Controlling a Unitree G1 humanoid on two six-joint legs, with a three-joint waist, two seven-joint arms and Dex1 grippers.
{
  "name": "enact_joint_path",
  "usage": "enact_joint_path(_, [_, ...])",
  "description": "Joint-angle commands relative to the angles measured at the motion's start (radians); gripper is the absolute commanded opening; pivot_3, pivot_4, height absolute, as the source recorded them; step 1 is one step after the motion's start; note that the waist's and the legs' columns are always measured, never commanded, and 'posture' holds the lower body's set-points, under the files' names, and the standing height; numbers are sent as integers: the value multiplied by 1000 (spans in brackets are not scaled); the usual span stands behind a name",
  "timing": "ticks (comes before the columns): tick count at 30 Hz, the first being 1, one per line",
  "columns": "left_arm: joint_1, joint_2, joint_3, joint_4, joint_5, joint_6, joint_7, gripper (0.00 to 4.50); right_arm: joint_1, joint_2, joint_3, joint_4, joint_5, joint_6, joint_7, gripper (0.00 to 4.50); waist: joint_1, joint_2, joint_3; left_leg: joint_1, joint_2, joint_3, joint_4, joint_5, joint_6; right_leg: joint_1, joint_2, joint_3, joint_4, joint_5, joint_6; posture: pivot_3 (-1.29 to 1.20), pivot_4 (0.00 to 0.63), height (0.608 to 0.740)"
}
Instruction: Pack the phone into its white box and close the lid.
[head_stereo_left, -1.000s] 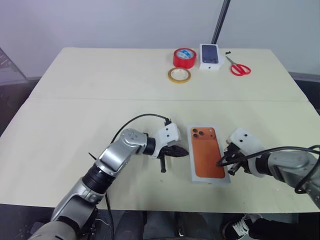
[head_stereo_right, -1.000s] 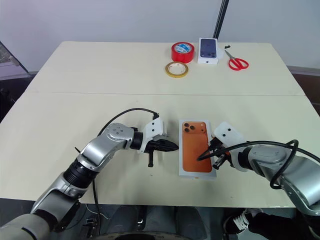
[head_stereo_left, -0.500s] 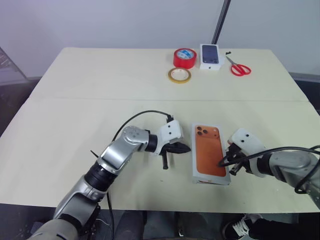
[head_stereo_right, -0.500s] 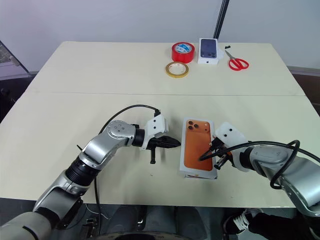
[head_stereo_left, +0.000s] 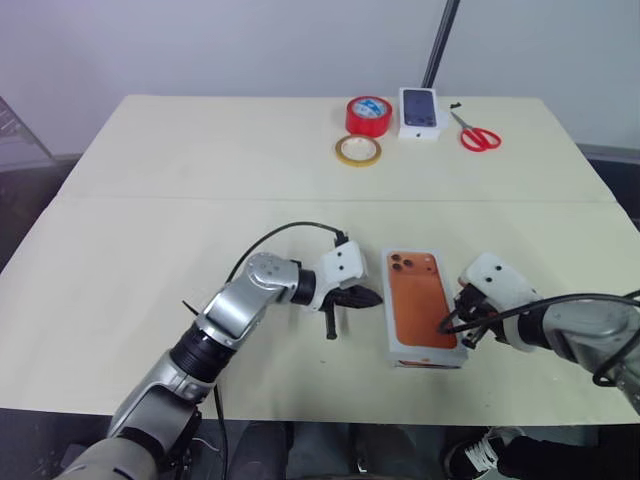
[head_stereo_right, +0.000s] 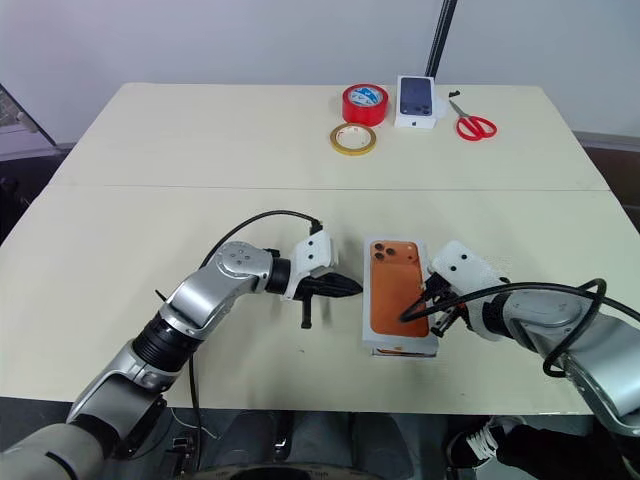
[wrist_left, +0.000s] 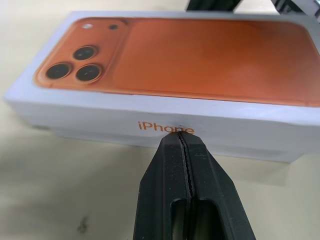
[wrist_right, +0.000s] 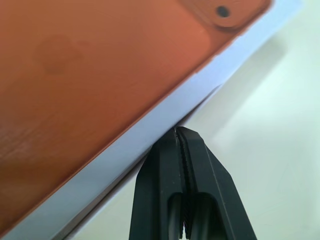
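Observation:
The lid (head_stereo_left: 420, 303), its orange phone picture facing up, lies over the white box near the table's front edge. A thin strip of the box (wrist_left: 100, 136) shows under the lid's side wall. The phone is hidden. My left gripper (head_stereo_left: 374, 298) is shut, its tip (wrist_left: 181, 137) against the lid's left wall at the "iPhone" lettering. On the other side my right gripper (head_stereo_left: 447, 325) is also shut, with its tip (wrist_right: 178, 131) at the lower edge of the lid's right wall. Neither gripper holds anything.
At the table's far edge stand a red tape roll (head_stereo_left: 369, 114), a yellow tape ring (head_stereo_left: 358, 150), a small white box picturing a dark phone (head_stereo_left: 420, 113) and red scissors (head_stereo_left: 478, 134). A black pole (head_stereo_left: 440, 45) rises behind them. The table's front edge runs just below the lidded box.
The lidded box has slid slightly to the right and squared up a little, with my left gripper's tip following it. My right gripper has hardly moved.

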Motion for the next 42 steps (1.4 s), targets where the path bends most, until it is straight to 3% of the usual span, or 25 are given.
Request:
enact_joint_path(1, [-14, -17, -13, -24, -2, -27, -10, 0, -17, -6, -25, -59, 10, -20, 26, 61, 0, 0, 0, 0, 0, 0, 0, 0, 0, 0, 0, 0, 0, 0, 0, 0, 150, 735])
enact_joint_path(26, [-21, -10, -13, 3, 13, -32, -21, 0, 81, -2, -24, -22, -70, -32, 46, 61, 1, 0, 0, 0, 0, 0, 0, 0, 0, 0, 0, 0, 0, 0, 0, 0, 150, 735])
enact_joint_path(35, [-32, 9, 37, 44, -5, -32, -22, 0, 112, -64, -94, 4, -106, -96, 118, 61, 1, 0, 0, 0, 0, 0, 0, 0, 0, 0, 0, 0, 0, 0, 0, 0, 150, 735])
enact_joint_path(42, [-83, -46, 99, 58, -46, -3, 5, 0, 167, -78, -210, -34, -76, -170, 238, 61, 3, 0, 0, 0, 0, 0, 1, 0, 0, 0, 0, 0, 0, 0, 0, 0, 150, 735])
